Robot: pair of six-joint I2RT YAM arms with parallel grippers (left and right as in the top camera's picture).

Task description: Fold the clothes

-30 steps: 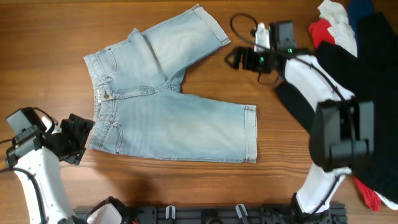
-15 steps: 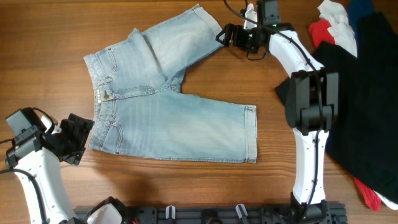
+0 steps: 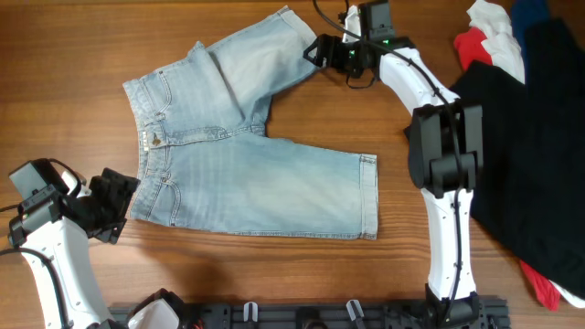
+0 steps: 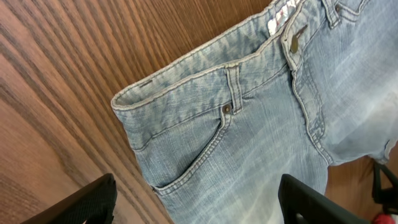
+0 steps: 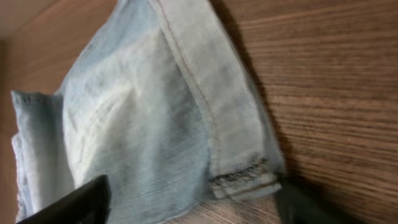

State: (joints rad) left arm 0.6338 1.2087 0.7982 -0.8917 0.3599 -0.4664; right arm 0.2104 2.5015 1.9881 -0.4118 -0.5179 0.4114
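The denim shorts lie spread flat on the left-centre of the table, with the waistband to the left and the fly button facing up. One leg runs straight to the right. The other slants away to the far right, its long axis going from the crotch out to the far hem.

The coming move turns on that hem. The right gripper is set at it from the right, fingers spread to either side of the hem's corner and not pinched on the cloth (released, so far as the wrist view shows). This arm is much the nearer to that leg.

The left gripper hovers just beside the near-left corner of the waistband, fingers wide and empty.

In both wrist views the fingertips are cut off at the bottom edge, and the right view is blurred, so I cannot tell whether a finger touches the hem. A black garment and red and white garments lie at the right edge, partly out of frame and apart from the shorts.
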